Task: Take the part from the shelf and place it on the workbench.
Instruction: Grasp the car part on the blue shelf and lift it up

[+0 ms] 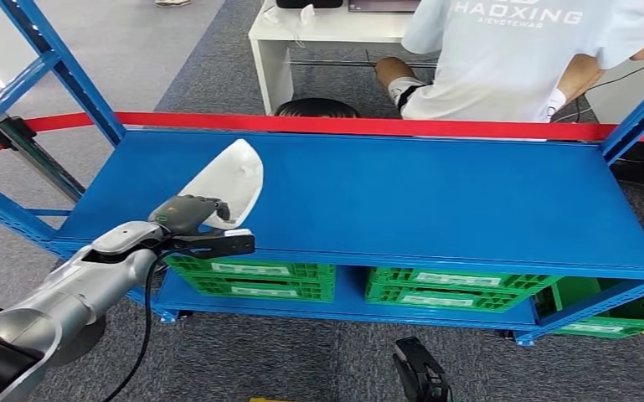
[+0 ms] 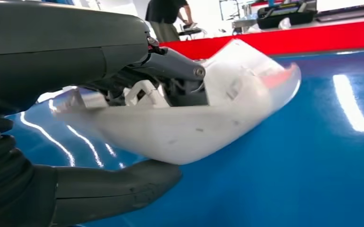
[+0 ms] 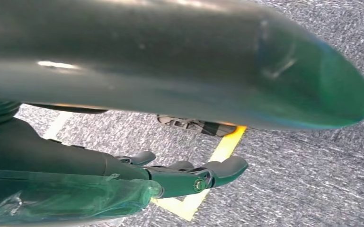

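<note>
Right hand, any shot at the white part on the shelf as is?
Probably not. The right hand hangs low over the carpet, and the left hand already grips the white part.

shelf (image 1: 435, 201): blue, glossy top board, red side-to-side rail along far edge, blue uprights at corners | on top board: white part (image 1: 236, 177) near left front, tilted | lower board: green crates (image 1: 255, 279) side by side | floor (image 1: 301, 360): grey carpet under the shelf
</note>
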Robot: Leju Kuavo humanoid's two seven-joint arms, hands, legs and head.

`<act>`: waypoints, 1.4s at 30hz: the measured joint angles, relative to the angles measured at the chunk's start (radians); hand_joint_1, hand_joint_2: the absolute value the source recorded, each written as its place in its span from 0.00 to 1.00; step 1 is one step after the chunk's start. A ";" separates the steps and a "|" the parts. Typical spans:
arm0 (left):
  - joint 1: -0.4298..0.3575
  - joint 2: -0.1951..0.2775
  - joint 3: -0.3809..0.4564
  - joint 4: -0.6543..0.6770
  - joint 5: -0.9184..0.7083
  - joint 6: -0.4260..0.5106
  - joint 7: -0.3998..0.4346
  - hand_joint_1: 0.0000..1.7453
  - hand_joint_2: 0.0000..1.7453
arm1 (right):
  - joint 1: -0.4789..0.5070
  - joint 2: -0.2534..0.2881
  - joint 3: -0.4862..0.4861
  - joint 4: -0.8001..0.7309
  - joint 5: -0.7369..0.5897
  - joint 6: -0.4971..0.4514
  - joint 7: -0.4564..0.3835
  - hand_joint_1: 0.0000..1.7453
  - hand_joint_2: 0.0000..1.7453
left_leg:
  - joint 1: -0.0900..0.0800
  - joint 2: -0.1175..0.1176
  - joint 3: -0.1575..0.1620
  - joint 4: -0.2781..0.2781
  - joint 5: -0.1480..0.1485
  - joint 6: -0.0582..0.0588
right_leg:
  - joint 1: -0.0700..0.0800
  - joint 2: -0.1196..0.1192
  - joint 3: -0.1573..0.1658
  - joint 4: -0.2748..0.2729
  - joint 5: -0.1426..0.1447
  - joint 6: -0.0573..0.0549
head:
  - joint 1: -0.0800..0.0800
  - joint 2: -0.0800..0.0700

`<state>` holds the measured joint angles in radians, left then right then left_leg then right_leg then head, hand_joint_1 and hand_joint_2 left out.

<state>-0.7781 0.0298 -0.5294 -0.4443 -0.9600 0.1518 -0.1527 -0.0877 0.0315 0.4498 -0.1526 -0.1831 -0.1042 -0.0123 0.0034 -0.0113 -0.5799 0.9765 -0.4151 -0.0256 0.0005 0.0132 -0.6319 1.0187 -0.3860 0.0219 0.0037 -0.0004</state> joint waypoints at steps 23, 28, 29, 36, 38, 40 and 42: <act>-0.001 0.004 -0.012 0.001 -0.006 0.017 -0.006 1.00 1.00 | -0.008 -0.009 -0.010 0.000 -0.018 -0.009 -0.019 0.00 0.00 | -0.001 0.000 0.000 0.000 0.001 0.002 | -0.001 0.000 0.000 0.000 0.001 0.000 | 0.000 0.000; -0.001 0.006 -0.019 0.001 -0.006 0.023 -0.005 1.00 1.00 | -0.008 -0.010 -0.011 0.000 -0.018 -0.009 -0.019 0.00 0.00 | -0.001 0.000 0.000 0.000 0.001 0.002 | -0.001 0.000 0.000 0.000 0.001 0.000 | 0.000 0.000; -0.001 0.006 -0.020 0.001 -0.007 0.023 -0.003 1.00 1.00 | -0.008 -0.010 -0.011 0.000 -0.017 -0.009 -0.019 0.00 0.00 | -0.001 0.000 0.000 0.000 0.001 0.002 | -0.001 0.000 0.000 0.000 0.001 0.000 | 0.000 0.000; 0.000 0.010 -0.028 0.001 -0.019 0.035 0.001 1.00 1.00 | -0.007 -0.010 -0.012 0.000 -0.016 -0.008 -0.019 0.00 0.00 | -0.001 0.000 0.000 0.000 0.001 0.002 | -0.001 0.000 0.000 0.000 0.001 0.000 | 0.000 0.000; 0.000 0.011 -0.030 0.001 -0.021 0.040 0.002 1.00 1.00 | -0.007 -0.010 -0.014 0.000 -0.016 -0.008 -0.019 0.00 0.00 | -0.001 0.000 0.000 0.000 0.001 0.002 | -0.001 0.000 0.000 0.000 0.001 0.000 | 0.000 0.000; 0.000 0.012 -0.032 0.001 -0.022 0.048 0.006 1.00 1.00 | -0.007 -0.010 -0.018 0.000 -0.015 -0.008 -0.019 0.00 0.00 | -0.001 0.000 0.000 0.000 0.001 0.002 | -0.001 0.000 0.000 0.000 0.001 0.000 | 0.000 0.000; 0.000 0.016 -0.034 0.001 -0.023 0.054 0.011 1.00 1.00 | -0.006 -0.010 -0.022 0.000 -0.014 -0.008 -0.020 0.00 0.00 | -0.001 0.000 0.000 0.000 0.001 0.002 | -0.001 0.000 0.000 0.000 0.001 0.000 | 0.000 0.000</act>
<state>-0.7779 0.0458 -0.5635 -0.4437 -0.9834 0.2060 -0.1418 -0.0936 0.0216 0.4275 -0.1526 -0.1975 -0.1125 -0.0319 0.0025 -0.0113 -0.5799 0.9765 -0.4137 -0.0239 -0.0003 0.0129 -0.6320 1.0186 -0.3849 0.0222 0.0038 -0.0004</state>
